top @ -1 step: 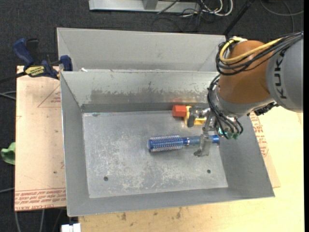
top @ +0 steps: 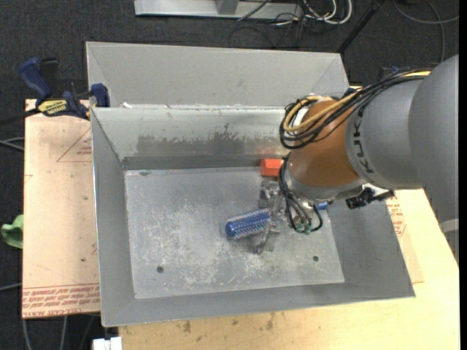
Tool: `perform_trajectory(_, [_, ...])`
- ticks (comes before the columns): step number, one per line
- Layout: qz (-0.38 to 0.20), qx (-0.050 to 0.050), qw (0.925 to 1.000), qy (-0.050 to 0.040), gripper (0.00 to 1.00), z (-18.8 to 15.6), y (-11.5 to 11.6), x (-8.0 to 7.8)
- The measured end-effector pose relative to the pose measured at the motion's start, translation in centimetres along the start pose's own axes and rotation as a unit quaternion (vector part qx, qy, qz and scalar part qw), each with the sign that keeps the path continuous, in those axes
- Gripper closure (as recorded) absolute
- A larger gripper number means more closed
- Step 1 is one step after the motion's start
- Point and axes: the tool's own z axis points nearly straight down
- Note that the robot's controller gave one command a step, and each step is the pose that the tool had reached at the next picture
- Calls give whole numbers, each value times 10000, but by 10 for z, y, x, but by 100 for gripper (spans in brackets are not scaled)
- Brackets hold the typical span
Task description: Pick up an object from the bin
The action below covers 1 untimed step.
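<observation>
Arm down: pincer (top: 267,236) sits low over the floor of the grey metal bin (top: 182,261), wrist cables bunched just above it. A blue bristly plastic cylinder (top: 246,226), much like a hair roller, lies flat just beside the pincer on the side away from the arm. Whether its near end touches the pincer I cannot tell. Pincer open or closed: cannot tell, the wrist hides it. A small orange block (top: 271,166) lies behind the pincer by the back wall. Judgement: the low stance suits a grasp at the cylinder's near end.
</observation>
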Motion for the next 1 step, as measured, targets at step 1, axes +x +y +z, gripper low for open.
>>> perform_trajectory(1, [-5, 2, 10000, 2, 100, -2, 0, 0])
